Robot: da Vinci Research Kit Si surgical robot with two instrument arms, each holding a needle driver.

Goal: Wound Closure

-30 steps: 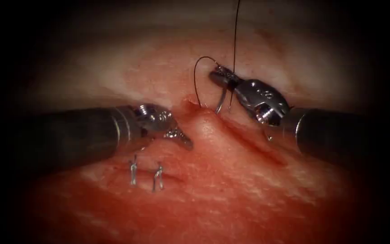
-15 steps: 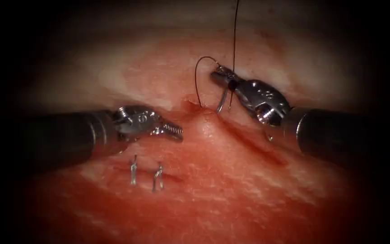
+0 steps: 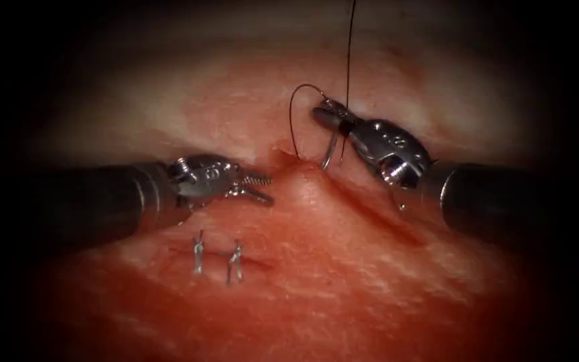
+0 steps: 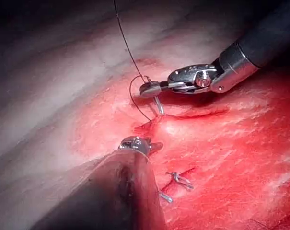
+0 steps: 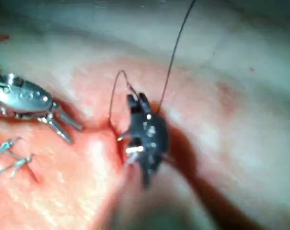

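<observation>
My right tool (image 3: 330, 114) comes in from the right and is shut on the curved needle (image 3: 330, 146) near its tail end. The needle hangs down from the jaws, and its point meets the tissue (image 3: 316, 281) at the upper end of the cut (image 3: 376, 211). Thread (image 3: 291, 114) loops from the needle's tail over to the left and enters the tissue beside it. Another strand (image 3: 348, 53) runs straight up out of view. My left tool (image 3: 266, 188) lies left of the cut, open and holding nothing, a little short of the raised tissue ridge (image 3: 309, 191). The left wrist view shows the right tool (image 4: 149, 89) holding the needle (image 4: 158, 105).
Two finished stitches (image 3: 198, 251) (image 3: 236, 261) with short cut ends stand below the left tool, on the left of the cut. Red fluid wets the tissue around the cut. The two shafts reach in from both sides at mid height.
The left tool has drawn back to the left and up, off the tissue ridge, and its jaws have opened. The right tool and the needle have stayed put.
</observation>
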